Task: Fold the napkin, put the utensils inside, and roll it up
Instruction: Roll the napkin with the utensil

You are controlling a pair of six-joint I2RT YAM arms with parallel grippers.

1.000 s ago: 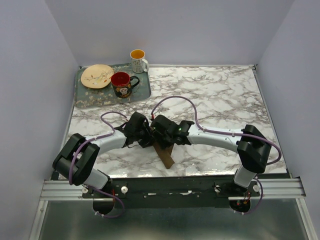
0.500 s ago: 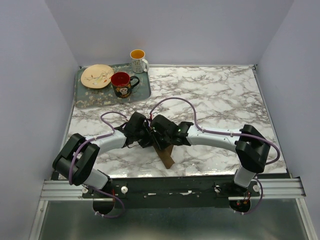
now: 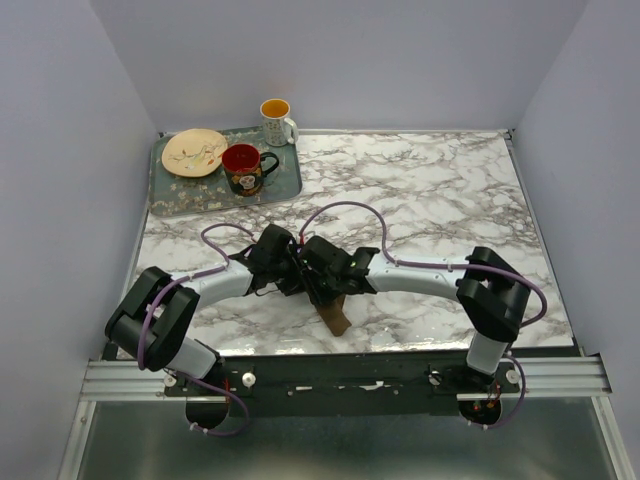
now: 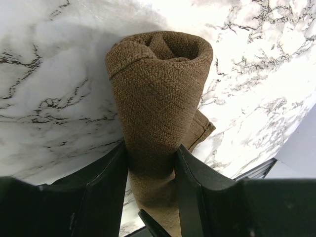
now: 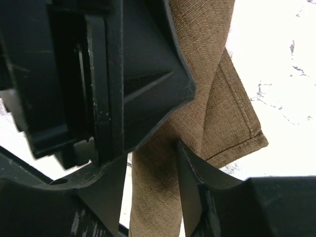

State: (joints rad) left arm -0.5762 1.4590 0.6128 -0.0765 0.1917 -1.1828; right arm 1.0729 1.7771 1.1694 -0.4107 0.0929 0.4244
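Rolled brown napkin [image 4: 159, 98] lying on the marble surface [image 3: 430, 190] near its front edge, pinched between the fingers of the left claw [image 4: 151, 153], with the right claw [image 5: 150, 163] part open around it.

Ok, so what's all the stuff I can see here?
napkin: one, dark brown, rolled, near the table's front edge
tray: one, grey-green, far left corner
plate: one, cream with flowers, on tray
red mug: one, on tray
white mug: one, yellow inside, tray's far right corner
table: one, white marble
left gripper: one, black, clamping napkin
right gripper: one, black, part open around napkin
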